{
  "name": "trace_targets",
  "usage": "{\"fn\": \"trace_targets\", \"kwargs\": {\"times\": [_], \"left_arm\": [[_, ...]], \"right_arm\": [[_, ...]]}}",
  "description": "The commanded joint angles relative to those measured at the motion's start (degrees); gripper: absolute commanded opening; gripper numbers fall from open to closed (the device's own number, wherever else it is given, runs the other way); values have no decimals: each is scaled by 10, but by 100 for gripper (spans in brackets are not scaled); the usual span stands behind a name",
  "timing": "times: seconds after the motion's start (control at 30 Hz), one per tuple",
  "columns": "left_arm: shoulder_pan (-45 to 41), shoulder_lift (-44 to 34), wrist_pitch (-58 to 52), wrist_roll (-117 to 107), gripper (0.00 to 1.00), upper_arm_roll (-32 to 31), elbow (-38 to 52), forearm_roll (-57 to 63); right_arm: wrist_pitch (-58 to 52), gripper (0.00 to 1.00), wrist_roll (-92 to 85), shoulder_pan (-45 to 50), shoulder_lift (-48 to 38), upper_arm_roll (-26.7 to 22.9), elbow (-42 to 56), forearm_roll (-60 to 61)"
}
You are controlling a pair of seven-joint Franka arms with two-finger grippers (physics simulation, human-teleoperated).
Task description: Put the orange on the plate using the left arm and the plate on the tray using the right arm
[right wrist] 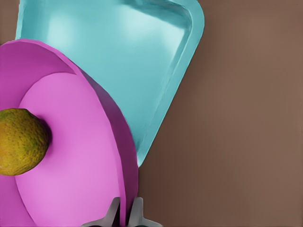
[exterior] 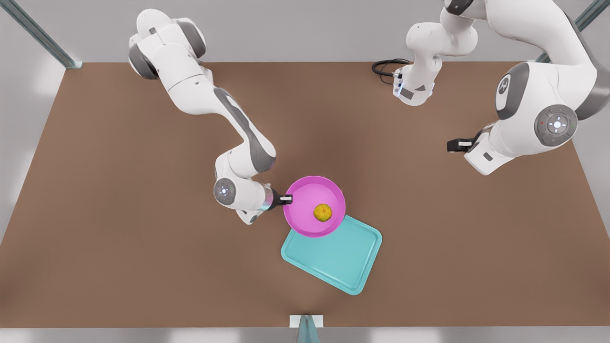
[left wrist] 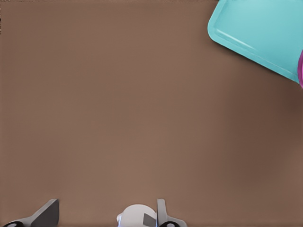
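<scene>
Front view: right pincer (exterior: 286,198) clenched on the rim of the plate (exterior: 305,200), at the plate's edge toward the front view's left. Orange (exterior: 322,212) sits on the plate, off centre toward the tray. Plate overlaps the far corner of the tray (exterior: 338,259); cannot tell whether it touches the tray or is held above it. Tray lies askew on the brown bench (exterior: 119,214), nearer the near edge, about mid-width. Left pincer (exterior: 452,145) waits well apart near the bench's edge at the front view's right. Left wrist view: left pincer (left wrist: 106,213) released, fingers (left wrist: 47,213) spread over bare bench (left wrist: 118,104); a corner of the tray (left wrist: 260,28) shows farther off, with a sliver of the plate (left wrist: 301,71) beside it. Right wrist view: fingers (right wrist: 137,210) pinch the plate (right wrist: 75,156) rim from both sides; orange (right wrist: 19,141) rests on the plate floor; tray (right wrist: 123,52) lies beyond and below.
</scene>
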Motion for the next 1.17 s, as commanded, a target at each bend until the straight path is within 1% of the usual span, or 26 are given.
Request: {"fn": "trace_targets", "kwargs": {"times": [0.0,0.03,0.1,0.13,0.23,0.33,0.4,0.43,0.57,0.6,0.63,0.67,0.7,0.73,0.77,0.8,0.83,0.87,0.9,0.97,1.03,1.13], "left_arm": [[0,0,0,4,100,0,2,1],[0,0,0,6,100,0,2,0],[0,0,1,8,100,0,2,1],[0,0,1,9,100,0,2,1],[0,3,1,9,100,0,2,0],[0,2,-1,9,100,0,2,0],[0,2,-1,8,100,0,2,0],[0,2,-1,8,100,0,2,0],[0,2,0,9,100,0,3,1],[0,2,0,9,100,0,2,1],[0,2,0,9,100,0,2,1],[0,2,0,9,100,0,3,0],[0,2,0,9,100,0,3,0],[0,2,-1,9,100,0,2,0],[0,2,-1,9,100,0,2,0],[0,2,-1,9,100,0,3,-1],[0,2,0,9,100,0,3,-1],[0,2,-1,9,100,0,2,-1],[0,2,-1,9,100,0,3,-1],[0,2,-1,7,100,0,3,-1],[0,2,-1,6,100,0,3,-1],[0,2,-2,5,100,0,3,0]], "right_arm": [[-2,21,11,0,30,-16,41,8],[1,21,14,3,59,-24,75,9],[17,21,26,3,97,-25,122,9],[46,21,32,5,104,-25,122,13],[92,21,55,18,152,-25,173,13],[123,21,55,26,184,-25,202,13],[123,21,55,27,184,-25,204,13],[125,100,56,38,180,-27,203,12],[116,100,57,40,165,-26,201,13],[98,100,57,38,149,-27,198,13],[46,100,55,14,116,-33,197,9],[-41,100,52,-22,82,-55,195,1],[-177,100,27,-90,60,-58,180,-88],[-318,100,-96,-149,37,-58,166,-181],[-419,100,-163,-198,12,-58,165,-293],[-436,100,-228,-220,-32,-57,159,-369],[-468,100,-231,-242,-86,-57,157,-370],[-464,100,-226,-249,-180,-56,104,-370],[-467,100,-225,-249,-235,-55,91,-371],[-463,100,-228,-250,-334,-55,25,-363],[-459,100,-226,-249,-377,-53,-21,-362],[-456,100,-226,-248,-387,-50,-32,-361]]}}
